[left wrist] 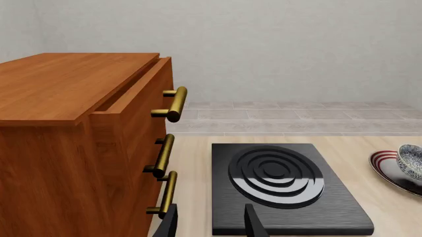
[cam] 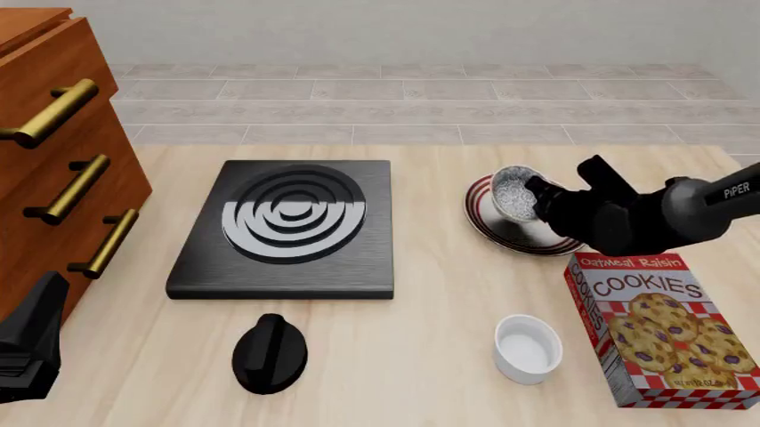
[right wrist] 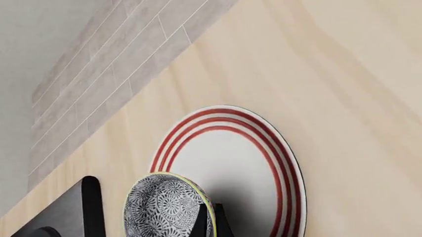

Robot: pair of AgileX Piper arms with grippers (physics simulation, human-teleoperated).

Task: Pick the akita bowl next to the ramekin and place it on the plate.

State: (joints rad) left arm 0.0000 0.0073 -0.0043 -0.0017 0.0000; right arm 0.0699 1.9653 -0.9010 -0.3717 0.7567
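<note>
The akita bowl (cam: pixel 513 192), grey-speckled inside, hangs tilted over the red-ringed white plate (cam: pixel 489 226) at the table's right. My right gripper (cam: pixel 538 190) is shut on its rim. In the right wrist view the fingers (right wrist: pixel 200 223) pinch the edge of the bowl (right wrist: pixel 161 207) above the plate (right wrist: pixel 244 158); whether bowl and plate touch I cannot tell. The plain white ramekin (cam: pixel 528 349) stands alone near the front. My left gripper (left wrist: pixel 211 224) is open and empty, low at the front left (cam: pixel 45 307) beside the cabinet. Its view catches the plate (left wrist: pixel 386 168) and bowl (left wrist: pixel 412 159) at the edge.
A black stove burner (cam: pixel 291 227) lies mid-table with a black knob (cam: pixel 270 353) in front of it. A wooden drawer cabinet (cam: pixel 53 133) with brass handles fills the left side, its top drawer slightly open. A cookies box (cam: pixel 659 329) lies right of the ramekin.
</note>
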